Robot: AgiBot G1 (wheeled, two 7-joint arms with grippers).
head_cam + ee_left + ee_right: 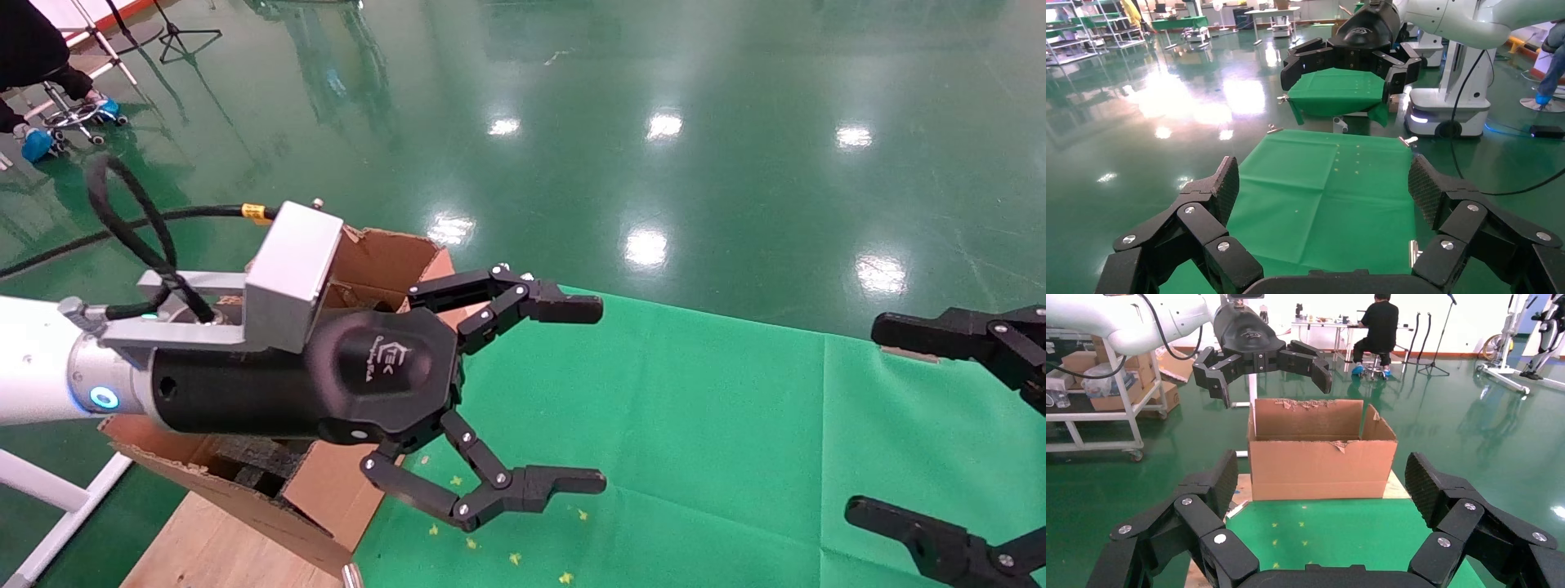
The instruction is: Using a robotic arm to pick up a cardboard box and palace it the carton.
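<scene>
From my station, the left tool (601,395) on the robotic arm (49,371) is spread wide and holding nothing, poised above the carton's (1321,459) rim on the side facing the green cloth (695,441) of the bench. The carton sits open-topped at the cloth's edge, flaps upright, its long axis running along that edge. The right tool (862,420) hangs over the far side of the cloth from the carton, also spread and empty; I can't see the small cardboard box.
</scene>
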